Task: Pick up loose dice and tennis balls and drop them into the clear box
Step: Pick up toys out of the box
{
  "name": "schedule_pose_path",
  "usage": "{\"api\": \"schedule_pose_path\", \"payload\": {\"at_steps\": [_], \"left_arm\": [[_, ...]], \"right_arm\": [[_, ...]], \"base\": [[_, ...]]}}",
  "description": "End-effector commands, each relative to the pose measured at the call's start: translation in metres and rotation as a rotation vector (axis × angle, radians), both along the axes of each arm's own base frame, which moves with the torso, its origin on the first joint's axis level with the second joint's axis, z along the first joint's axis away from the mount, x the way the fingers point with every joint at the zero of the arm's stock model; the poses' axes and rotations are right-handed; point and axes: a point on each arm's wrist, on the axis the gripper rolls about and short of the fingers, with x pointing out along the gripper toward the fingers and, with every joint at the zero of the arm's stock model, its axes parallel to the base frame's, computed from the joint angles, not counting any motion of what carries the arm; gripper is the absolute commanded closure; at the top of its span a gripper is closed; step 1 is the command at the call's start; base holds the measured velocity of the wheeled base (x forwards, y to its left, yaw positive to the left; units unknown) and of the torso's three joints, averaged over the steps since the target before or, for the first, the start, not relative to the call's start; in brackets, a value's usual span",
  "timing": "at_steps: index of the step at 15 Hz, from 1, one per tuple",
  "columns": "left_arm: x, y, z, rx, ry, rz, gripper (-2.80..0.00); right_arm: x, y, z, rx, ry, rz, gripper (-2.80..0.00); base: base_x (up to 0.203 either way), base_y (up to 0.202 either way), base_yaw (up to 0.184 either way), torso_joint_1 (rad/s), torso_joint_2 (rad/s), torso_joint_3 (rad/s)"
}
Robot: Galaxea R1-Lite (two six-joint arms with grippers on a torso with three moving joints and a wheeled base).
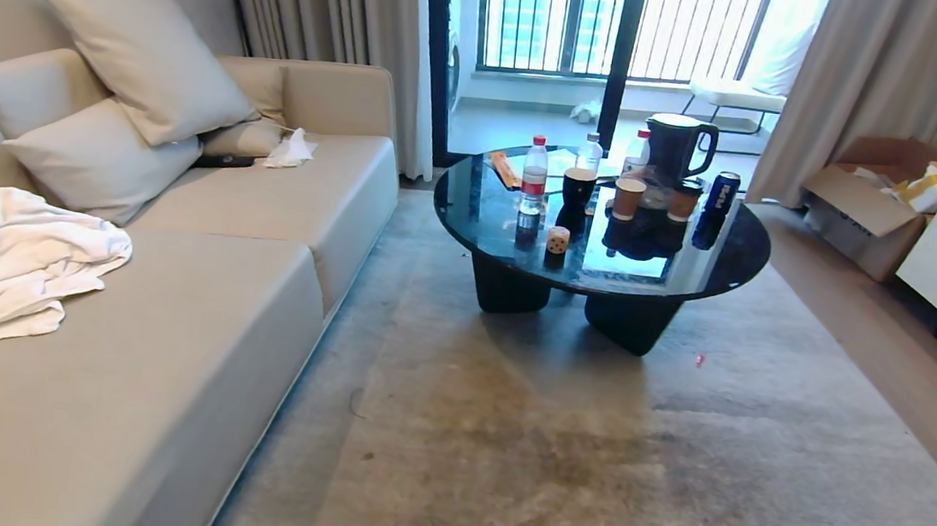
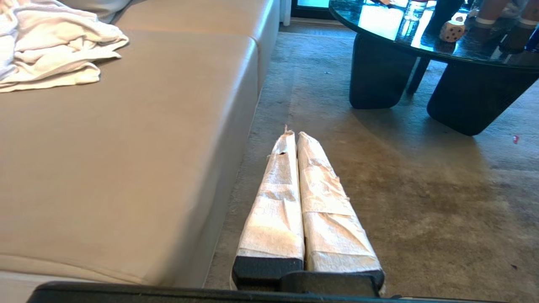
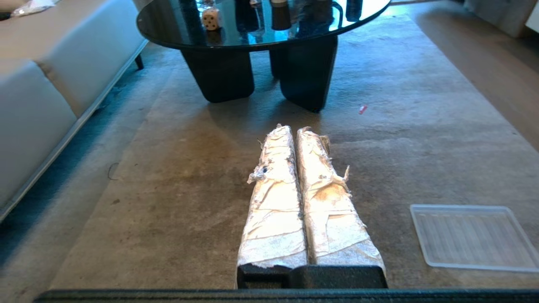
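Living room, grey carpet [image 1: 520,440]: search step.
Both end effectors, left [image 2: 293,135] and right [image 3: 289,129], closed, empty; next, approach cream dotted die [image 1: 557,240] on round black glass counter [image 1: 727,254].

cream die [image 1: 557,240] with dark pips, upright, near glass table's [image 1: 474,203] front edge

1. Left gripper [image 2: 297,135]: fingers pressed together, wrapped in rough, wrinkled white tape, fraying at the tips
2. Right gripper [image 3: 294,128]: same tape wrap, more torn and stained
3. Beneath both, the carpet [image 3: 177,176] looks matt, short-piled and blotchy
4. Ahead, the round table [image 1: 474,203] has a glossy, mirror-like dark top
5. On it, a cream die [image 1: 557,240], smooth
6. Beside the right gripper, a ribbed clear plastic tray [image 3: 473,235]
7. Beside the left gripper, a smooth, faintly shiny leather-like sofa [image 2: 126,147] with a crumpled white towel [image 2: 50,46]
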Motion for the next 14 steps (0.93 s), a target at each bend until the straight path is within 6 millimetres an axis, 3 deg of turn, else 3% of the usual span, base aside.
{"api": "schedule_pose_path", "payload": {"at_steps": [1, 8, 14], "left_arm": [[0.0, 0.0001, -0.0002, -0.004, 0.002, 0.001, 0.0], [0.0, 0.0001, 0.0, -0.005, 0.0, 0.001, 0.0], [0.0, -0.0005, 0.0003, 0.032, -0.003, -0.022, 0.0]], "right_arm": [[0.0009, 0.0, -0.0033, 0.0, 0.011, 0.0, 0.0], [0.0009, 0.0, -0.0033, 0.0, 0.011, 0.0, 0.0], [0.0009, 0.0, -0.0033, 0.0, 0.011, 0.0, 0.0]], "base": [[0.0, 0.0, 0.0, 0.0, 0.0, 0.0], [0.0, 0.0, 0.0, 0.0, 0.0, 0.0], [0.171, 0.0, 0.001, -0.001, 0.0, 0.003]]}}
